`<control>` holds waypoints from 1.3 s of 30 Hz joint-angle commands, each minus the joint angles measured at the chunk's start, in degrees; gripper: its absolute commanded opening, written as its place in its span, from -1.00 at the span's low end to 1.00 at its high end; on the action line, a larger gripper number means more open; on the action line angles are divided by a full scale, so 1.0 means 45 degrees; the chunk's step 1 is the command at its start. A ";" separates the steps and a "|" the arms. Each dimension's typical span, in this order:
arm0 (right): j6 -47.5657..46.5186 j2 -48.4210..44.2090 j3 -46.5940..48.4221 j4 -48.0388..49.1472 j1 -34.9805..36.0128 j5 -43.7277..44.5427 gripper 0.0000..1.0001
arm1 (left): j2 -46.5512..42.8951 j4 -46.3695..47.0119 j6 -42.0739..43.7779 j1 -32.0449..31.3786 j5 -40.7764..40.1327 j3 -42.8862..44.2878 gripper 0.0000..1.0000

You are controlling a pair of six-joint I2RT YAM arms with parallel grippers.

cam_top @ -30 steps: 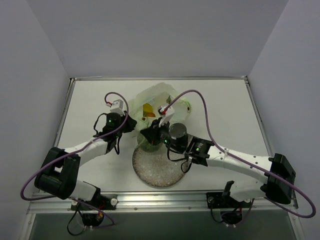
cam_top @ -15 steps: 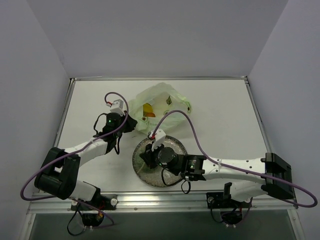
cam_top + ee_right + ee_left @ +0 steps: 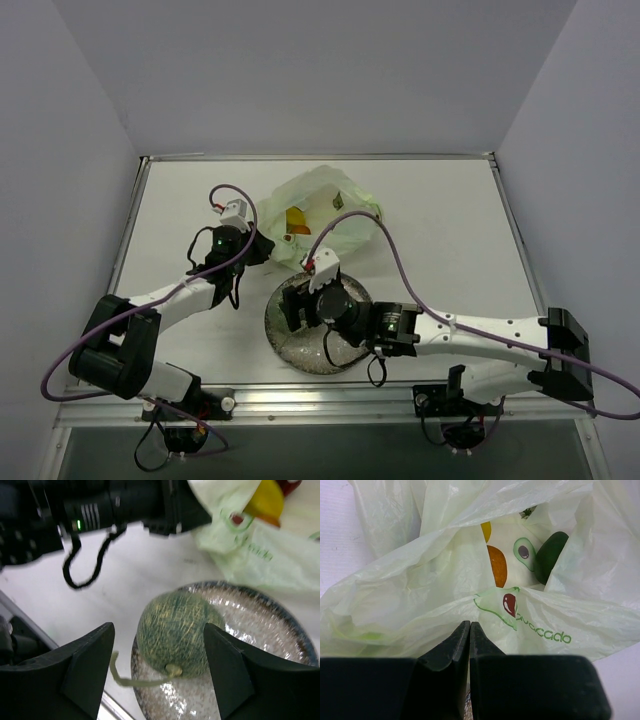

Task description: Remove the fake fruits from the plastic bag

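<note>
From above, the plastic bag [image 3: 322, 208] lies toward the far edge of the table [image 3: 450, 230], about midway along it. The plate [image 3: 277, 338] is just nearer you, by the near edge. Your left gripper [image 3: 262, 248] sits at the bag's left rim. Your right gripper [image 3: 298, 305] hangs over the plate and hides what is under it.

Left wrist: the fingers are pressed together on the bag's lip, pinching the film as far as this close view lets you judge. Past them the mouth gapes. An orange piece [image 3: 497, 565], a dark green piece [image 3: 551, 552] and a yellow piece [image 3: 486, 530] lie inside, straight beyond the tips.

Right wrist: the fingers [image 3: 87, 670] are spread wide, one on each side of the melon [image 3: 175, 627]. The melon rests on the plate and touches neither finger. The bag is up and to the right of the fingers, toward the far edge, with the yellow piece at its mouth. So the remaining fruit lies beyond the plate. Your right arm is the free one, and I'd judge it the one to reach in.
</note>
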 commanded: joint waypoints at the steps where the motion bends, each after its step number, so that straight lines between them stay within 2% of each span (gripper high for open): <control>1: -0.1001 -0.0591 0.1290 -0.0265 -0.0956 0.0663 0.31 | -0.0265 0.0416 -0.0037 -0.0067 -0.0104 0.0123 -0.95; 3: -0.1002 0.0030 0.1893 -0.0246 -0.2146 -0.0195 0.11 | -0.0128 0.0376 -0.0076 -0.0086 -0.0260 0.0026 -0.95; 4: -0.1119 0.0364 0.2168 -0.0226 -0.2460 -0.0333 -0.18 | -0.0069 0.0299 -0.0096 -0.0086 -0.0319 0.0006 -0.95; 7: -0.1665 0.2217 0.3417 -0.0128 -0.3398 -0.0335 -0.54 | 0.0068 0.0162 -0.0174 -0.0106 -0.0515 0.0064 -0.95; 8: -0.1976 0.2764 0.3788 -0.0109 -0.3574 -0.0335 -0.60 | 0.0087 0.0161 -0.0193 -0.0106 -0.0573 0.0064 -0.95; 9: -0.2056 0.3697 0.4488 -0.0109 -0.3828 0.0013 -0.76 | 0.0087 0.0181 -0.0194 -0.0106 -0.0593 0.0064 -0.95; 11: -0.2212 0.4465 0.5059 0.0124 -0.4005 0.0251 -0.87 | 0.0049 0.0162 -0.0155 -0.0106 -0.0574 0.0064 -0.95; 17: -0.2526 0.6985 0.6465 0.0926 -0.5313 -0.1251 -0.94 | 0.0341 0.0142 -0.0174 -0.0106 -0.0652 0.0103 -0.95; 21: -0.2604 0.7846 0.6313 0.1121 -0.6036 -0.1175 -0.95 | 0.0478 0.0025 -0.0213 -0.0106 -0.0710 0.0181 -0.95; 24: -0.2448 0.7809 0.5147 0.1530 -0.6271 -0.1407 -0.97 | 0.0673 -0.0092 -0.0213 -0.0106 -0.0691 0.0317 -0.95; 30: -0.1999 0.7127 0.1943 0.4302 -0.6252 -0.3224 -1.00 | 0.1318 -0.0132 -0.0174 -0.0203 -0.0750 0.0552 -0.95; 35: -0.1744 0.6403 0.0590 0.5184 -0.6349 -0.2971 -1.00 | 0.0870 0.0511 0.0021 -0.0301 -0.0595 0.0241 -0.95; 36: -0.1725 0.6267 0.0511 0.5184 -0.6369 -0.2972 -1.00 | 0.0811 0.0977 0.0021 -0.0320 -0.0284 0.0162 -0.92; 39: -0.1745 0.6207 0.0316 0.5262 -0.6369 -0.3030 -1.00 | 0.0693 0.1759 0.0079 -0.0457 0.0516 0.0064 -0.34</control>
